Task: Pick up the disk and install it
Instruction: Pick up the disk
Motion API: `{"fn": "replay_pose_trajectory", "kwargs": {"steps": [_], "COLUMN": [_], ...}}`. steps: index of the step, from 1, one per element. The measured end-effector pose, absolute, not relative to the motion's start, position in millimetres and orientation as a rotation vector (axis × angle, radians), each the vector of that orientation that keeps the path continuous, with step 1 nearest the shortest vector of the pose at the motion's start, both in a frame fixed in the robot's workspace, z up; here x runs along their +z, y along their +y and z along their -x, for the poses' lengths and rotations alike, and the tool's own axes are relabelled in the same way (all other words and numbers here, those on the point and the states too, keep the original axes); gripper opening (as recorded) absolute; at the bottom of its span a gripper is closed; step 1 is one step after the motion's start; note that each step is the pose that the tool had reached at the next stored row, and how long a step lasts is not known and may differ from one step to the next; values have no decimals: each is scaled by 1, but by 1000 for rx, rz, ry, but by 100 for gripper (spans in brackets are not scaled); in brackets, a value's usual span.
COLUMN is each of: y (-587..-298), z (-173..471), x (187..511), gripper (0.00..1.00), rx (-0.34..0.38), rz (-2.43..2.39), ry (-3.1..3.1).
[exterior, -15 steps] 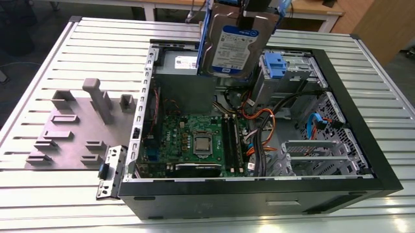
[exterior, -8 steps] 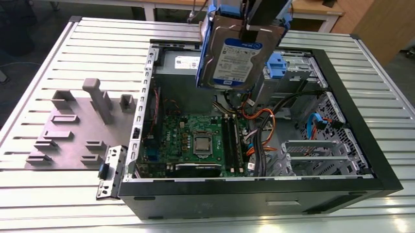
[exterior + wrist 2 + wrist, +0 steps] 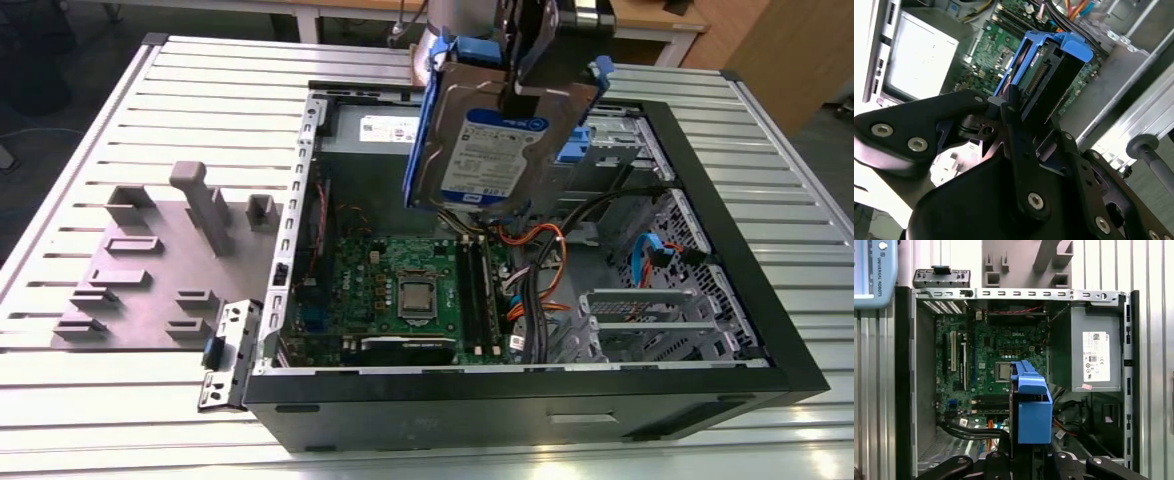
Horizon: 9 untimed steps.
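Note:
The disk [image 3: 483,140], a silver hard drive with a white-and-blue label and blue rails on its edges, hangs on edge above the open computer case [image 3: 534,385]. My gripper [image 3: 531,85] is shut on its upper end, black fingers on both flat faces. Below it lie the green motherboard [image 3: 400,285] and a bundle of orange and black cables [image 3: 534,255]. In the second wrist view the disk [image 3: 1049,70] stands out beyond my gripper [image 3: 1021,107], connector side showing. In the first wrist view the blue rail end of the disk [image 3: 1030,405] hangs over the motherboard [image 3: 979,365].
A grey power supply box [image 3: 1094,355] with a white sticker sits at one end of the case. A metal drive cage [image 3: 647,320] fills the exterior view's right side, with a blue bracket [image 3: 577,150] behind the disk. A grey fixture plate [image 3: 160,260] lies on the slatted table [image 3: 80,400].

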State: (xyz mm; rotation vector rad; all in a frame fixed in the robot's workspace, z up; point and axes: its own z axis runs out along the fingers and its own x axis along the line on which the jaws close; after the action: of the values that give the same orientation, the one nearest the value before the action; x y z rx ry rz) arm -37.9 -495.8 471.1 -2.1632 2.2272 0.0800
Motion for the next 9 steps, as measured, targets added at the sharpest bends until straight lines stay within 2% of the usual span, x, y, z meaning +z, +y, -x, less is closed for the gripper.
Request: {"fn": "replay_pose_trajectory", "kwargs": {"steps": [9], "y": [-529], "z": [37], "x": [470], "gripper": [35], "rx": [80], "rz": [2163], "ry": [2227]}}
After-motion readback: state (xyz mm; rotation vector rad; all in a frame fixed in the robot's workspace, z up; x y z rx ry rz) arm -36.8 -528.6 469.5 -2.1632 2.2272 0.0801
